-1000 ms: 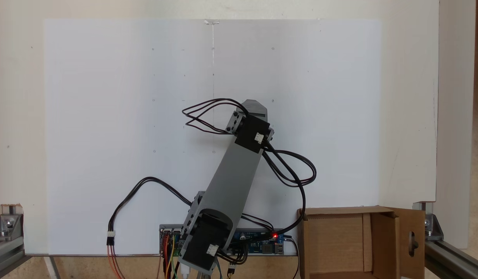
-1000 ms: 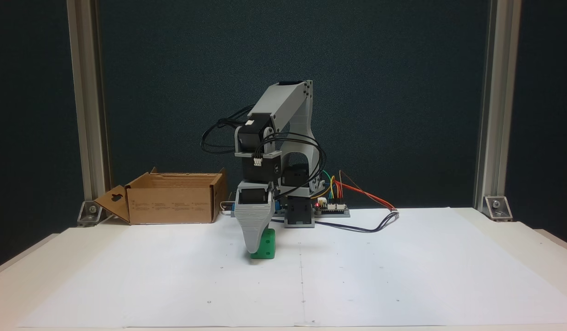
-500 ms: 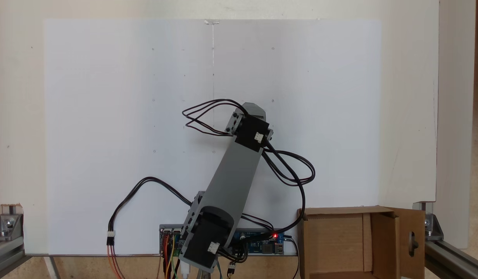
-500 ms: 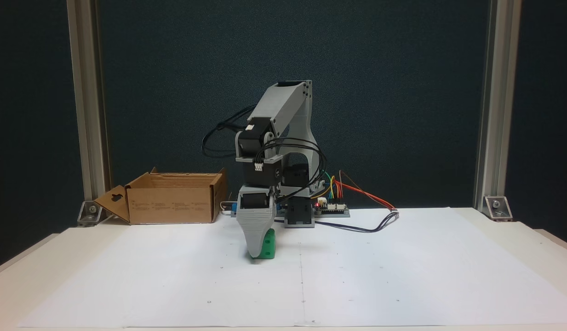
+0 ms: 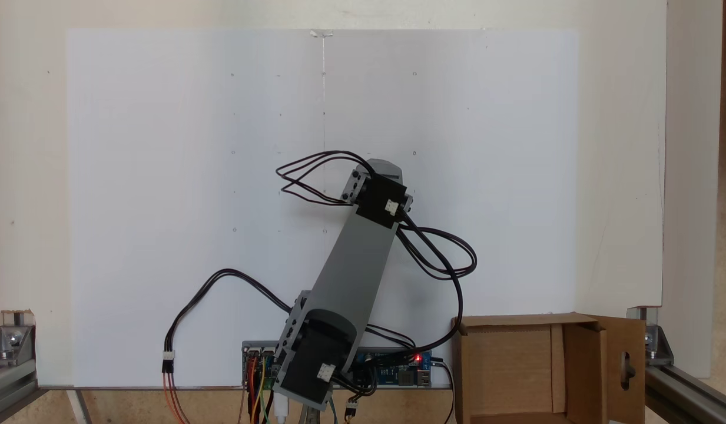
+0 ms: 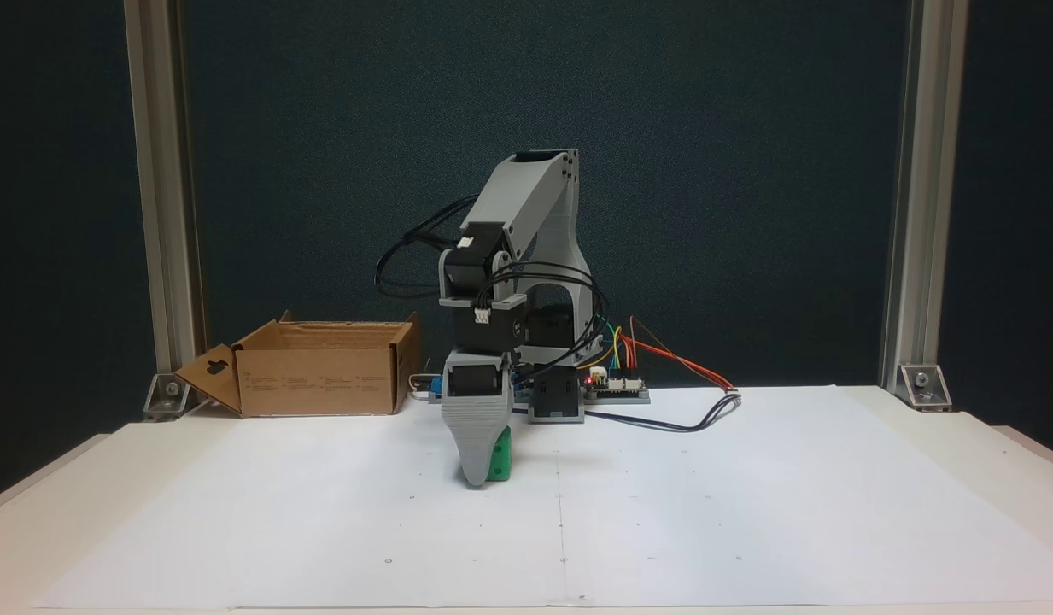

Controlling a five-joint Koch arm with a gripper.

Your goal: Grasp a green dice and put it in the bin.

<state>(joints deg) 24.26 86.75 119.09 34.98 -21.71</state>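
Seen from the front fixed view, the gripper (image 6: 477, 478) points straight down with its tip at the white sheet on the desk (image 6: 748, 512), and the green dice (image 6: 499, 453) sits right behind it, now more hidden by the grey fingers (image 6: 475, 444) than a second ago. Only one finger faces the camera, so I cannot tell whether they are open or closed on the dice. The bin (image 6: 321, 376) stands well apart at the left rear, unchanged, and from above the arm (image 5: 357, 265) has pulled back slightly.
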